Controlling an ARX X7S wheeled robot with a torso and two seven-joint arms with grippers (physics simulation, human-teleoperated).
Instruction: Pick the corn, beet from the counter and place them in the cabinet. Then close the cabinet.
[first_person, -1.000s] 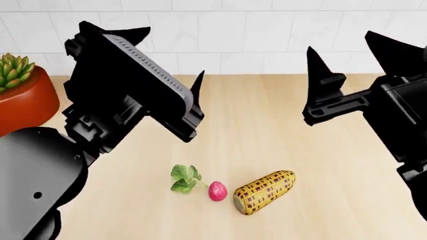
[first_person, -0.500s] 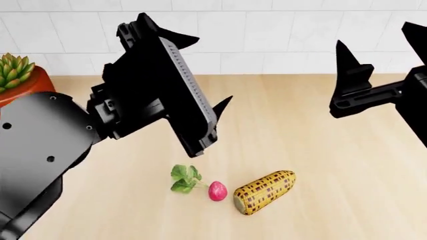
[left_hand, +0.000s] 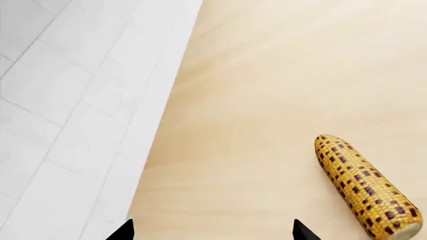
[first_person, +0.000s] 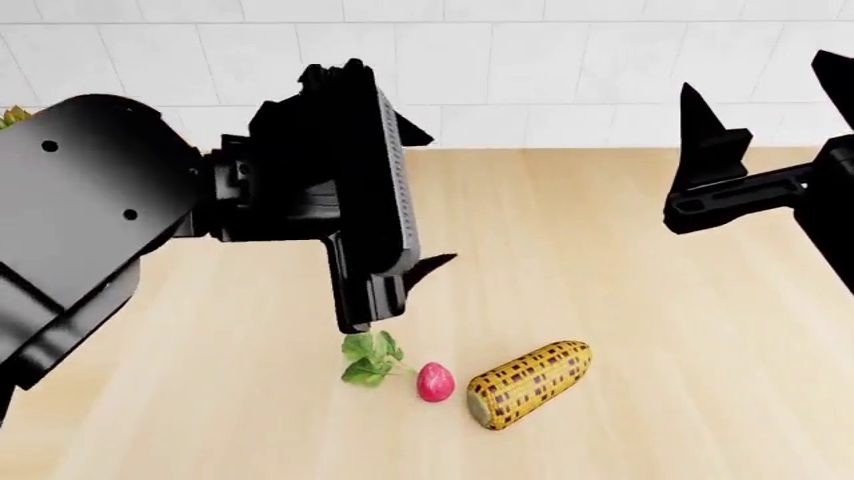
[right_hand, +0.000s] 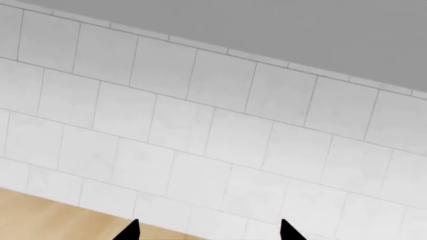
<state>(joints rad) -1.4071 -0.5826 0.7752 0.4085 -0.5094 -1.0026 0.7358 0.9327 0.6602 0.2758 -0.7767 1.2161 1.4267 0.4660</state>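
The corn (first_person: 530, 384), a stubby yellow cob with dark kernels, lies on the beige counter (first_person: 601, 240) near its front. Just left of it, apart from it, sits the small pink beet (first_person: 435, 382) with green leaves (first_person: 370, 358). My left gripper (first_person: 434, 198) hangs open above and behind the beet, its lower fingertip just over the leaves. In the left wrist view the corn (left_hand: 363, 187) lies off to one side of the open left gripper (left_hand: 212, 232). My right gripper (first_person: 754, 75) is open, raised at the right. It faces the tiled wall (right_hand: 200, 125) in the right wrist view, where the right gripper (right_hand: 208, 231) holds nothing. The cabinet is out of view.
A white tiled wall (first_person: 534, 60) backs the counter. A sliver of a green succulent (first_person: 11, 115) peeks out behind my left arm at the far left. A flat grey surface (right_hand: 267, 25) sits above the tiles in the right wrist view.
My left arm has swung right and lower, bringing its gripper over the beet's leaves and hiding the succulent pot. The right gripper shifted right and up early on, then held still.
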